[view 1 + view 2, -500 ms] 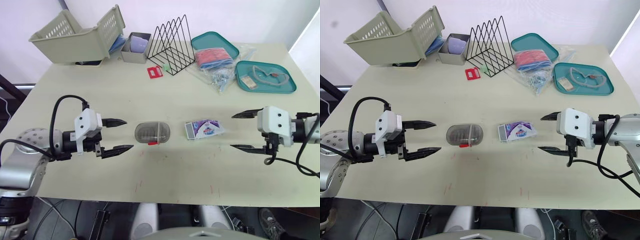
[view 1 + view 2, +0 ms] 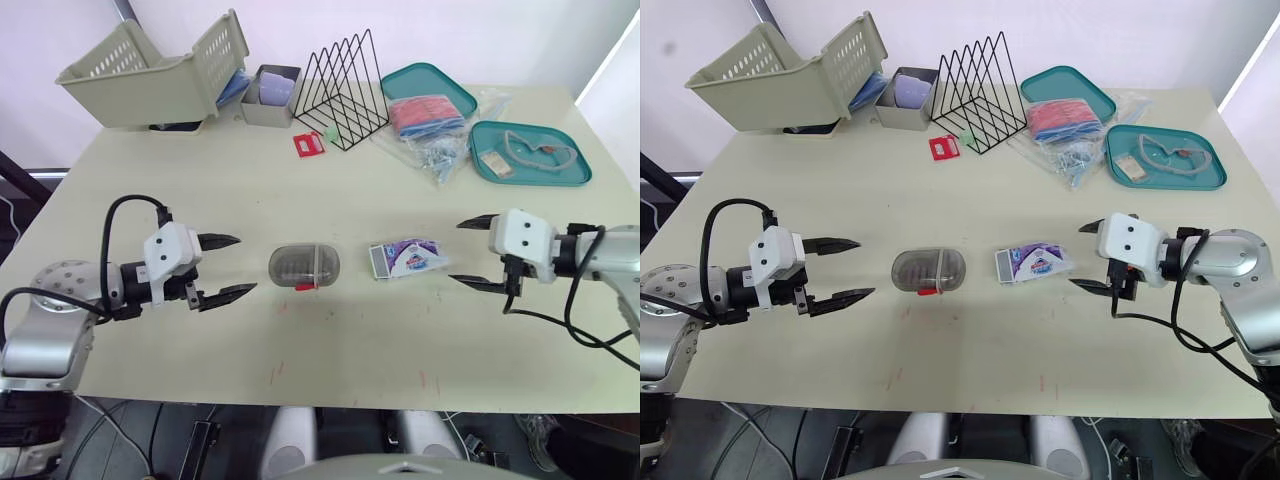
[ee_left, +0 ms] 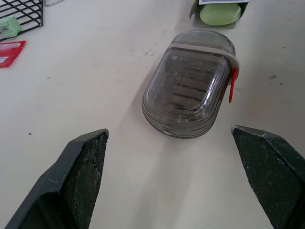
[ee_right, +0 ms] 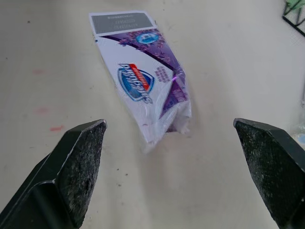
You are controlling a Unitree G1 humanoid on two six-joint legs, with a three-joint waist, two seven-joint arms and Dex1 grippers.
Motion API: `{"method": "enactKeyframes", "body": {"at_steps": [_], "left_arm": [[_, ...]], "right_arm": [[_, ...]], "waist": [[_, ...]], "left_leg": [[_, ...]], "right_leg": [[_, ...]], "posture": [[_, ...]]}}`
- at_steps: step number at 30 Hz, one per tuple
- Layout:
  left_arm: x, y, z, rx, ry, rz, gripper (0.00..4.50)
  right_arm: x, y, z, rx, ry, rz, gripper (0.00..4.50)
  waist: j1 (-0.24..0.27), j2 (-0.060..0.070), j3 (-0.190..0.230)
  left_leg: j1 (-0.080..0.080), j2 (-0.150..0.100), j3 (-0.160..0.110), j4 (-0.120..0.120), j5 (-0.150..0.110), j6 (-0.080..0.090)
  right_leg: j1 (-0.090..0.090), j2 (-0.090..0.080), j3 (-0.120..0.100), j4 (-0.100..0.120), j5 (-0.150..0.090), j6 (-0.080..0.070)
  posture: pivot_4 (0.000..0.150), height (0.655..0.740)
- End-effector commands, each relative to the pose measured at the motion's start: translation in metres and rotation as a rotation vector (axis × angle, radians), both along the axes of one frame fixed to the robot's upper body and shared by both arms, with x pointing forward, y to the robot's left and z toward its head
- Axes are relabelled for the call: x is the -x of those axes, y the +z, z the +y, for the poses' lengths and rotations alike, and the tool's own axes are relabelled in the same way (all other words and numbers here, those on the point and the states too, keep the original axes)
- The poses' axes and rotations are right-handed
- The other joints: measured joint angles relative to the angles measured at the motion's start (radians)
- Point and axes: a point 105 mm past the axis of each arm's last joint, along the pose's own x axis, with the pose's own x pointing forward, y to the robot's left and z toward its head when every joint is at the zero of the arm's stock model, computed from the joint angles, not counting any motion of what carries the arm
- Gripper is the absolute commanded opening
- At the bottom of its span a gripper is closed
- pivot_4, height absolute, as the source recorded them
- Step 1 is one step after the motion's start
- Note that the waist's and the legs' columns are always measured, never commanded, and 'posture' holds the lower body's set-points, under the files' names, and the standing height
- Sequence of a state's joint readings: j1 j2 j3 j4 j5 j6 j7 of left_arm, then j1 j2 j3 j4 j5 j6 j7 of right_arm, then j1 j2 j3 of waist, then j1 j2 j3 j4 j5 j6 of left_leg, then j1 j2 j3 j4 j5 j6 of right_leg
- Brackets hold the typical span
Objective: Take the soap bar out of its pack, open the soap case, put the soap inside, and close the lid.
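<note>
A clear smoky soap case (image 2: pixel 304 266) with a red clasp lies shut in the middle of the table. Just right of it lies the purple and white soap pack (image 2: pixel 405 257); the left wrist view shows a green soap bar (image 3: pixel 219 14) at its open end. My left gripper (image 2: pixel 224 267) is open, a short way left of the case and pointing at it. My right gripper (image 2: pixel 467 253) is open, just right of the pack and pointing at it (image 4: pixel 145 81). Neither holds anything.
Along the table's back stand a tilted beige basket (image 2: pixel 150 75), a small grey bin (image 2: pixel 272 95), a black wire rack (image 2: pixel 345 90), a red tag (image 2: pixel 310 144), and two teal trays (image 2: pixel 530 153) with bagged items (image 2: pixel 430 120).
My right gripper has moved left, closer to the soap pack. My left gripper has drawn back slightly to the left. The case and pack have not moved.
</note>
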State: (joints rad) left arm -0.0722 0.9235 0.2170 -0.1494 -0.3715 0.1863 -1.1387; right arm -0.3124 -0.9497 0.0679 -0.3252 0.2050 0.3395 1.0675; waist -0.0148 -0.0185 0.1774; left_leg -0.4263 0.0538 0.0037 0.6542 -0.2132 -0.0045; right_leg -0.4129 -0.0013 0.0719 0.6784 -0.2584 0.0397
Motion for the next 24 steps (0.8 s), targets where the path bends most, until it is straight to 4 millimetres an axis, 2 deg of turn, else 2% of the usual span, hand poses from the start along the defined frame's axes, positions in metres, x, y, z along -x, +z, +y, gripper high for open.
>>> {"method": "enactKeyframes", "body": {"at_steps": [1,9,16,22,23,24], "left_arm": [[-0.003,0.005,-0.002,-0.012,-0.004,-0.050,4.39],[-0.008,0.007,-0.010,0.005,0.000,-0.096,4.39],[-0.003,0.004,-0.011,0.014,0.032,-0.114,4.39],[0.000,0.002,-0.012,0.013,0.044,-0.120,4.39],[0.000,0.002,-0.013,0.014,0.046,-0.121,4.50],[0.000,0.002,-0.013,0.012,0.048,-0.123,4.50]], "right_arm": [[-0.002,0.005,0.003,0.052,0.054,-0.040,4.50],[-0.020,-0.003,0.013,0.125,0.121,-0.041,4.50],[-0.032,-0.020,0.024,0.203,0.195,-0.006,4.50],[-0.045,-0.025,0.030,0.219,0.193,0.000,4.50],[-0.046,-0.026,0.030,0.222,0.194,-0.001,3.98],[-0.046,-0.027,0.030,0.231,0.194,-0.004,3.74]], "waist": [[-0.001,0.000,0.000],[-0.002,0.000,0.000],[-0.003,0.000,0.000],[-0.001,0.000,0.000],[0.000,0.000,0.000],[0.001,0.000,0.000]], "left_leg": [[0.000,0.000,0.000,0.000,0.000,0.000],[0.001,0.001,0.002,0.000,0.000,0.000],[0.001,0.001,0.002,0.000,0.000,0.000],[0.001,0.001,0.003,0.000,0.000,0.000],[0.001,0.001,0.003,0.000,0.000,0.000],[0.001,0.001,0.003,0.000,0.000,0.000]], "right_leg": [[0.000,0.000,0.000,0.000,0.000,0.000],[0.000,0.001,0.001,0.001,0.000,0.000],[0.000,0.000,0.002,0.000,0.001,0.000],[0.000,0.000,0.002,0.001,0.001,0.000],[0.000,0.000,0.002,0.001,0.001,0.000],[0.000,0.000,0.002,0.001,0.001,0.000]], "posture": [[0.150,0.7400],[0.150,0.7400],[0.150,0.7400],[0.150,0.7400],[0.150,0.7400],[0.150,0.7400]]}}
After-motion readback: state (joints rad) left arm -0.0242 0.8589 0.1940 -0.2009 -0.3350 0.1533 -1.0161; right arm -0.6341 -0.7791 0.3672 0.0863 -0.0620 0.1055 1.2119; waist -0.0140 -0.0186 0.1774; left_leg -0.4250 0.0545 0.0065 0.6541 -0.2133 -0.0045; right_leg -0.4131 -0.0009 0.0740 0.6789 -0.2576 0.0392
